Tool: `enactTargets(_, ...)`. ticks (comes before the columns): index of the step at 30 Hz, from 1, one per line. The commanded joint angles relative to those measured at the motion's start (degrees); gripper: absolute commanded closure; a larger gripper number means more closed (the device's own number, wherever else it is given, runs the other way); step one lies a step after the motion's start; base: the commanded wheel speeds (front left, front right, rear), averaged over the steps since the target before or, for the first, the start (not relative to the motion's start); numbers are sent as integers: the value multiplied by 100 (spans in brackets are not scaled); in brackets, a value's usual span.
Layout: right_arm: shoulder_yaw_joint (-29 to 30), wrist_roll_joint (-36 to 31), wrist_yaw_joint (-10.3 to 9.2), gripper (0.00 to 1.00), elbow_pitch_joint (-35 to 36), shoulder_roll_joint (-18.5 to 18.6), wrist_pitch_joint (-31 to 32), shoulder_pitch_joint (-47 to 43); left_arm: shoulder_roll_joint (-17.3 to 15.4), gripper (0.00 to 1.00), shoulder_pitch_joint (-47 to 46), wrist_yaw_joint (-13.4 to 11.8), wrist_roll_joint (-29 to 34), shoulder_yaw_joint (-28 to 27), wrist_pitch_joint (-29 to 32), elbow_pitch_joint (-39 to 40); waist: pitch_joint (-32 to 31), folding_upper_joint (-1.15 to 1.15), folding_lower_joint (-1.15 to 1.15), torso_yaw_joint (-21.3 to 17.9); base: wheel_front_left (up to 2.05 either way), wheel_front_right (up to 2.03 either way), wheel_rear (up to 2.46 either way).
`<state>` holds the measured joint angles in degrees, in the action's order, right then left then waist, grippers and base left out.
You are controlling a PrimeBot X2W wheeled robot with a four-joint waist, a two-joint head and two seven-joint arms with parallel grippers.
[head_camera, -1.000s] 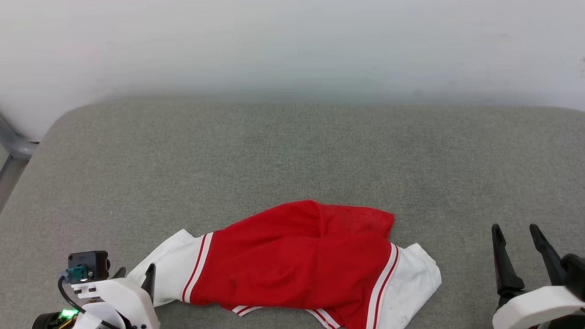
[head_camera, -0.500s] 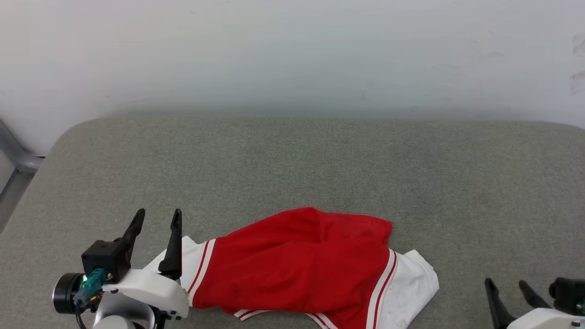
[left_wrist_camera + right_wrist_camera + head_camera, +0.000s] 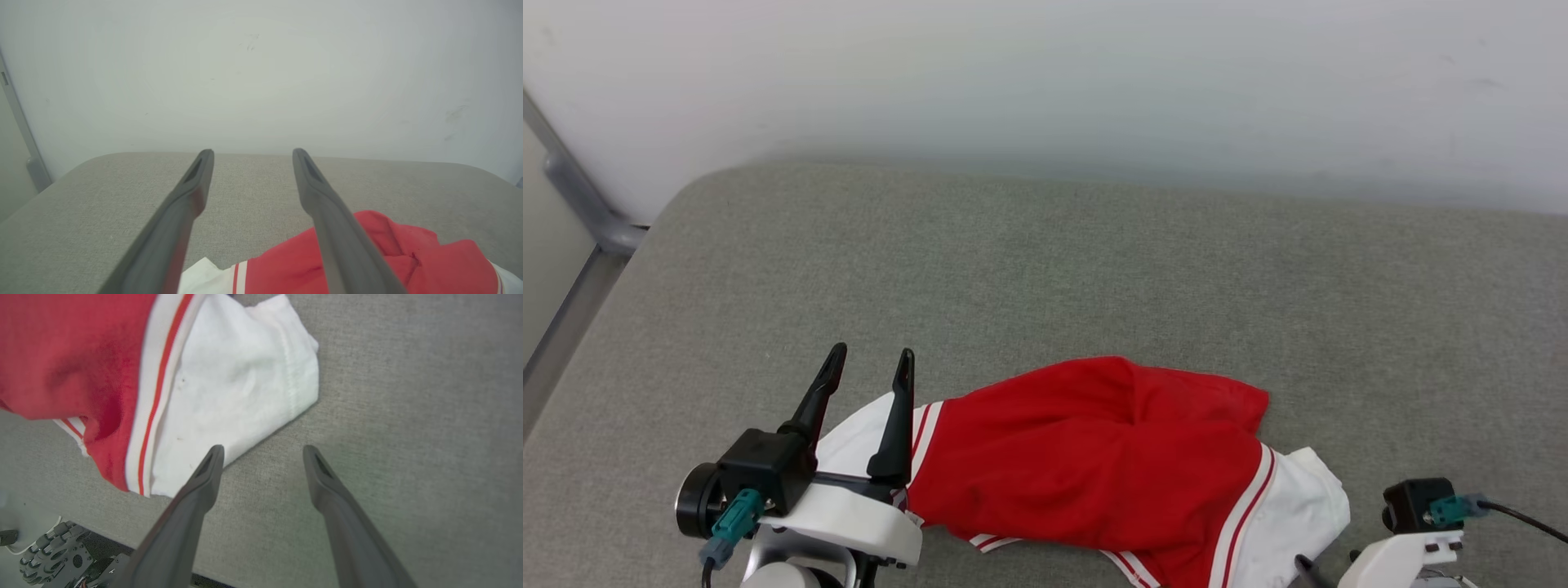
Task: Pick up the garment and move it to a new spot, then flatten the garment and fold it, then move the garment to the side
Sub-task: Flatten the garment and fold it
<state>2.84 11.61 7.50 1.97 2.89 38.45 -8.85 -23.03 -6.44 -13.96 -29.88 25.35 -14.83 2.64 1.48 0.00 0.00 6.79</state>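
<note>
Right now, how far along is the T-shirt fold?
Looks done: placing; red T-shirt lies on the grey cushion, gripped by nothing. In hand: left gripper open by one white sleeve, right gripper open beside the other, likely lining up to flatten. Left: it is bunched, so flattening, folding and moving aside.

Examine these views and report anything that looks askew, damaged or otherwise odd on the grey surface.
The garment lies rumpled and skewed on the grey surface, close to its near edge: the red body is bunched with a deep crease, and one white sleeve shows small dark specks. Nothing looks torn or spilled.
</note>
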Motion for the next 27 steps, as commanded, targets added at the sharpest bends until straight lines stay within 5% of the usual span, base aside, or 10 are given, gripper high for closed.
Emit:
enactTargets(1,-79,-38,-2,0,-91,-2,89,193,39,0,-108,37,62,10,-31,63,187,0,0,153,0,0,0)
enactTargets(10,-319,93,-2,0,-948,-12,413,568,222,0,-231,187,150,-110,-46,39,553,0,0,340,0,0,0)
enactTargets(13,-395,216,1,100,-1053,-40,472,568,274,0,-205,232,186,-173,-41,4,575,0,0,338,0,0,0)
enactTargets(27,494,-231,-4,100,365,441,177,1092,345,0,0,320,289,-384,-37,-168,375,0,0,-81,0,0,0)
